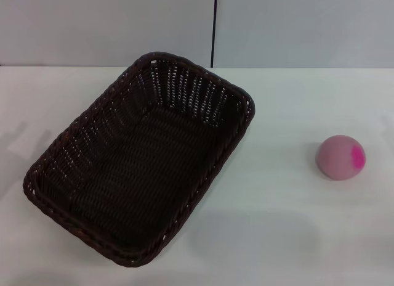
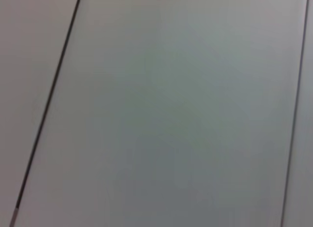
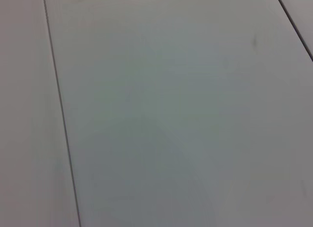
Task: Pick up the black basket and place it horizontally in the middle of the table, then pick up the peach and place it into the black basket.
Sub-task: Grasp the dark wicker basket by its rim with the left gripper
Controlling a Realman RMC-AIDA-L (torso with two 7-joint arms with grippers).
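The black basket (image 1: 138, 159) is a large dark woven wicker basket and lies empty on the white table (image 1: 277, 236), left of the middle. It is turned at a slant, with one corner toward the far wall. The peach (image 1: 340, 157) is a small pale pink ball with a magenta patch and rests on the table to the right, well apart from the basket. Neither gripper shows in the head view. Both wrist views show only a plain grey panelled surface with thin dark seams.
A grey wall (image 1: 111, 27) with a dark vertical seam (image 1: 215, 27) runs behind the table's far edge. Bare tabletop lies between the basket and the peach.
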